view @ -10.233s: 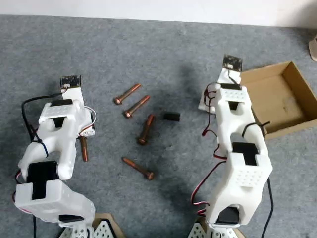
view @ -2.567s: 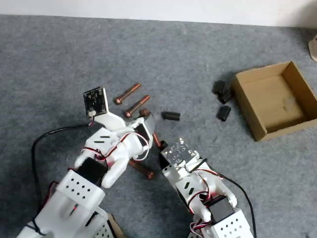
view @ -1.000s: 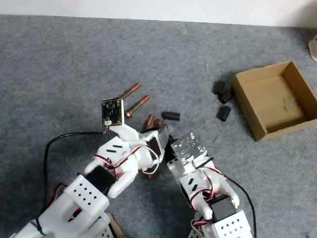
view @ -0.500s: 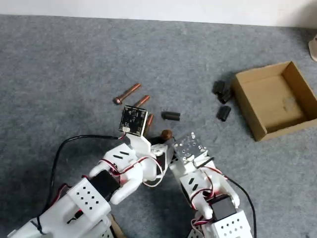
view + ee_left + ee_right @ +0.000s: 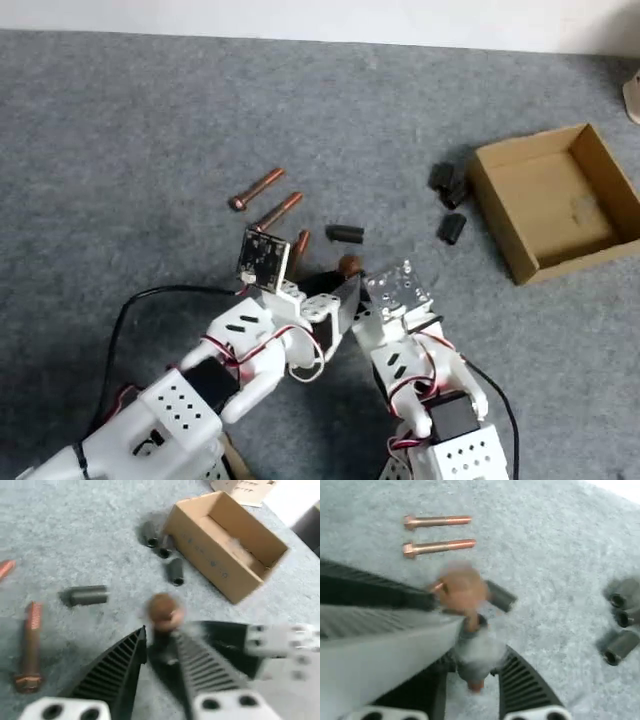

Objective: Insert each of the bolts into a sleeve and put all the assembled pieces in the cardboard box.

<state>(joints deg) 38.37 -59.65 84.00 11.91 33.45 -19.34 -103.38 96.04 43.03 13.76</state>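
A copper bolt stands upright between both grippers, its head on top. My left gripper is opening around its shank, at the table's near middle. My right gripper is shut on a dark sleeve around the same bolt, whose tip sticks out below. In the high view the right gripper meets the left one tip to tip. Three loose bolts and one sleeve lie just beyond. The cardboard box sits at the far right.
Three more sleeves lie close to the box's left wall. The grey carpet stretches open at the far left and behind the bolts. Both arms crowd the near middle.
My left gripper has carried the bolt to the right, up against the right gripper. The bolt now sits in the sleeve. The right gripper shifted left and toward the near edge.
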